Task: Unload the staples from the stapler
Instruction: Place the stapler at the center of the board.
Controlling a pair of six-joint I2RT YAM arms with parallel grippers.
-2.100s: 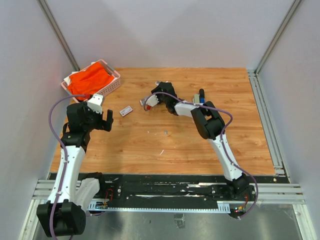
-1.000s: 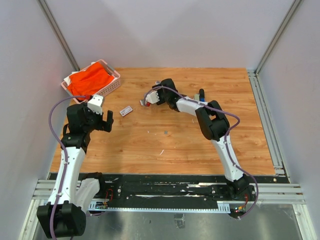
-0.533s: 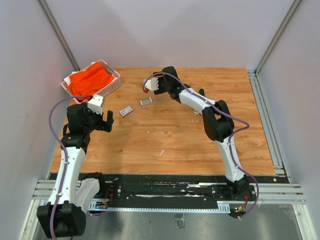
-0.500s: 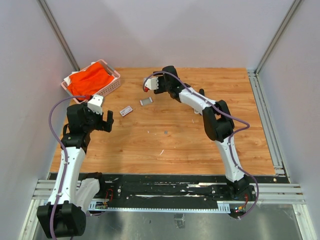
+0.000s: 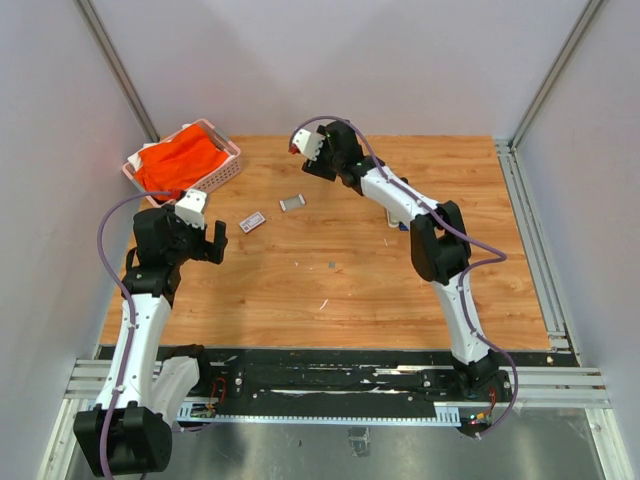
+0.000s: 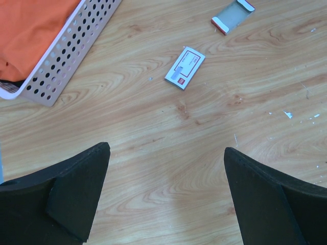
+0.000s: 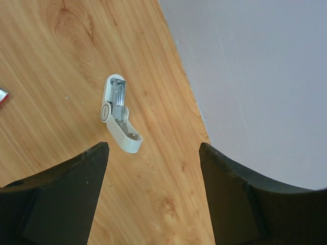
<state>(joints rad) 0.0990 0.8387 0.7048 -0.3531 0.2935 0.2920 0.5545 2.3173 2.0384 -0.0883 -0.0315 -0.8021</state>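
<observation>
My right forearm hides most of another object; only a small blue and white bit shows under it. A tiny grey scrap lies on the wood at mid-table. My right gripper is raised near the back wall, open, with nothing between its fingers. Below it lies the white hinged stapler with a metal insert. On the left, my left gripper hangs open and empty over bare wood.
A pink basket with orange cloth stands at the back left. A small white box with a red mark and a small grey box with a red end lie between the arms. Grey walls enclose the table.
My right gripper let go of the white stapler, which now lies on the table, then rose and moved toward the back wall, opening wider. The left arm has not moved.
</observation>
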